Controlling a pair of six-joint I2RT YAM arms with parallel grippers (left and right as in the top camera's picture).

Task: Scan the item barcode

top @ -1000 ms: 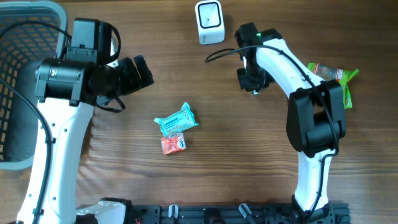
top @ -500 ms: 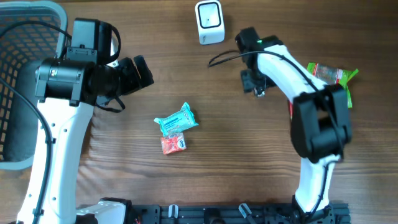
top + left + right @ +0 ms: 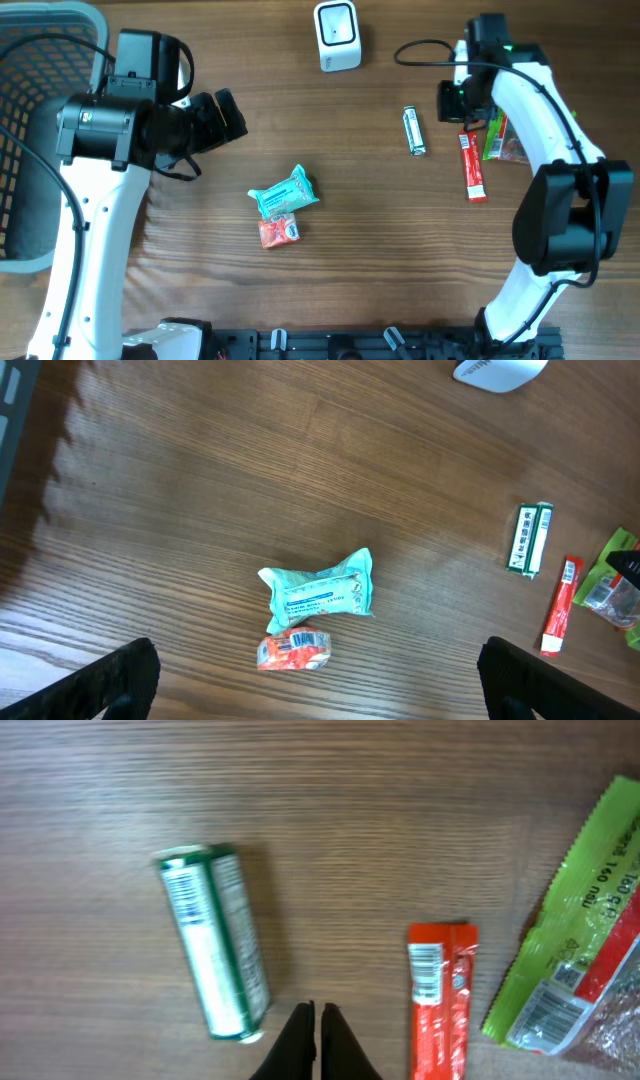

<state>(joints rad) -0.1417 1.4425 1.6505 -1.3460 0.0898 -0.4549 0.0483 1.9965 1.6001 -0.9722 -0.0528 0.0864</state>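
Observation:
The white barcode scanner (image 3: 337,35) stands at the back of the table, its edge also in the left wrist view (image 3: 497,370). A green stick pack (image 3: 413,131) (image 3: 215,940) lies flat on the wood, barcode up. My right gripper (image 3: 453,103) (image 3: 316,1012) hovers just right of it, shut with nothing in it. A red stick (image 3: 472,167) (image 3: 438,995) and a green bag (image 3: 497,135) (image 3: 575,950) lie beside it. My left gripper (image 3: 225,115) (image 3: 318,695) is wide open and empty, high above a teal packet (image 3: 284,192) (image 3: 320,590) and an orange packet (image 3: 279,231) (image 3: 295,650).
A grey mesh basket (image 3: 40,60) sits at the far left behind my left arm. A black cable (image 3: 425,48) loops off the right arm near the scanner.
My right arm has swung right, away from the scanner. The green stick pack it carried now lies on the table, and its jaws have shut again. The left arm has not moved.

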